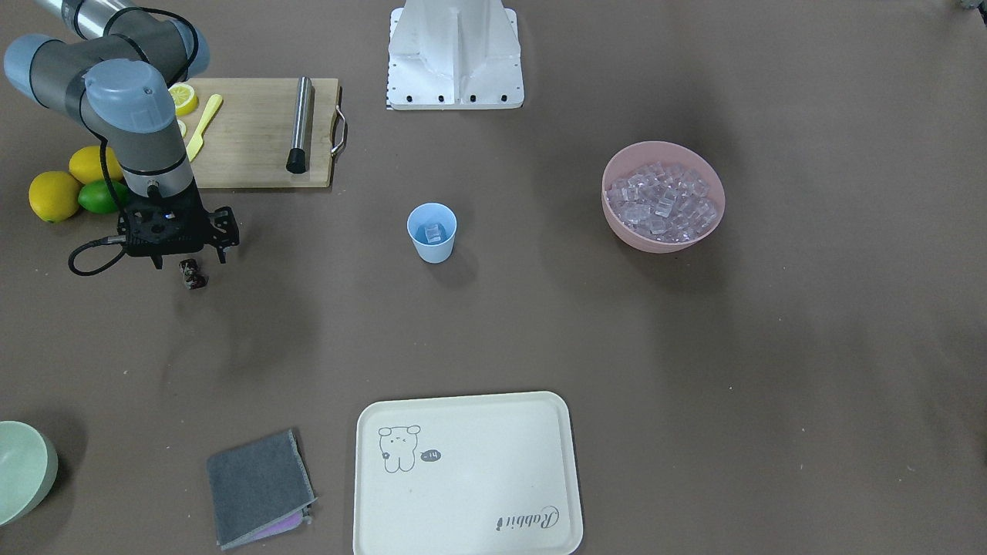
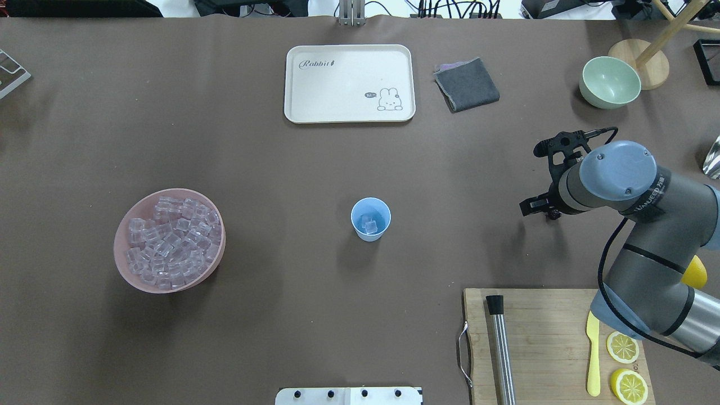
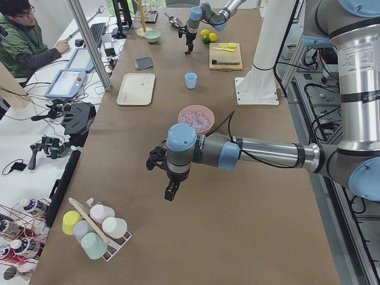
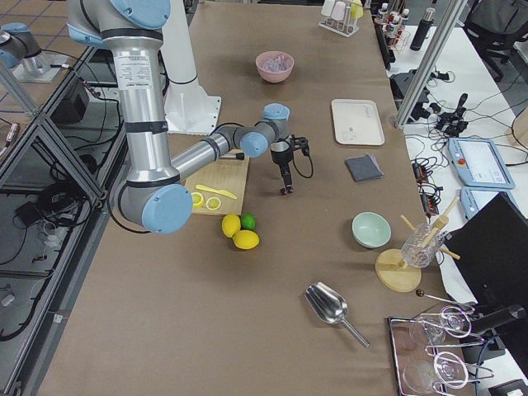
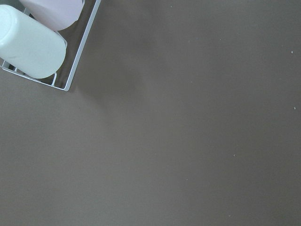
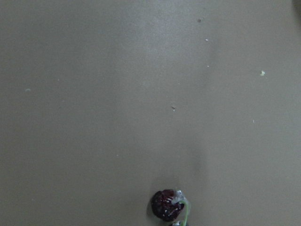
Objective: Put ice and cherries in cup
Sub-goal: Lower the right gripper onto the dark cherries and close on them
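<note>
On the brown surface (image 1: 540, 324), just beneath the right end effector (image 1: 190, 260), the cherries (image 1: 193, 274) were seen lying close together. They were well apart from the cup (image 1: 432, 231), which stood upright near the middle of the surface with a few cubes of ice (image 1: 433, 230) already inside it. The cherry step was judged to be in hand, the ice part being at least begun. The right end effector was held above the cherries with its fingers spread wide and nothing between them. In the right wrist view one cherry was caught only at the bottom edge, so the fruit was judged to lie slightly off the fingers' centre line. A small shift, a descent and a gentle closing were judged to be called for next, then a carry across to the cup. More ice was heaped in the pink bowl (image 1: 663, 196), beyond the cup. The left end effector (image 3: 170, 193) was hung over bare surface, far from all this; whether its fingers were spread or closed could not be told.
</note>
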Controlling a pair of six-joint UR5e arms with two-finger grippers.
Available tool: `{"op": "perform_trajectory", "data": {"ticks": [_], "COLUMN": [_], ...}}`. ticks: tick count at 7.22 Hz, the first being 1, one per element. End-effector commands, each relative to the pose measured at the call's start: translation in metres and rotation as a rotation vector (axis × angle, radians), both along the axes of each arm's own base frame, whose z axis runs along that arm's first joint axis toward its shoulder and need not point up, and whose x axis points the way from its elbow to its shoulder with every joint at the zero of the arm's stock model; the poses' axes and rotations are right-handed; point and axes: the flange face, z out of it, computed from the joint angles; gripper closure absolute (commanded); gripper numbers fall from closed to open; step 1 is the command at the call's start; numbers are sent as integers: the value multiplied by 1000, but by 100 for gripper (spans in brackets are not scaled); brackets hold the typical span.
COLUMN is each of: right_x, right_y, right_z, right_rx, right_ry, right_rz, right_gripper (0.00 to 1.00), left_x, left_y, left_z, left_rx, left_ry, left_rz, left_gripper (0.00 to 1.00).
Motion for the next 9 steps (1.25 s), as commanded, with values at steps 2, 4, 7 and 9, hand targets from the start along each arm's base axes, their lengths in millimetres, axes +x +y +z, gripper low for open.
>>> {"op": "perform_trajectory", "data": {"ticks": [2, 4, 7, 9], "right_x": [2, 2, 3, -5], "right_y": [-6, -7, -9, -3], "right_z": [6, 4, 5, 6], "right_rx": [49, 50, 40, 36], "right_ry": [48, 46, 63, 81], "right_rz": [3, 8, 38, 28], "right_gripper": [37, 37, 100, 100], "left_x": [1, 1, 0, 0], "left_y": [-3, -4, -3, -4], "left_z": [16, 18, 19, 16], "left_rx": [19, 32, 29, 50], "left_ry": [0, 1, 2, 3], "left_rz": [-4, -4, -5, -5], "left_gripper": [1, 1, 1, 1]}}
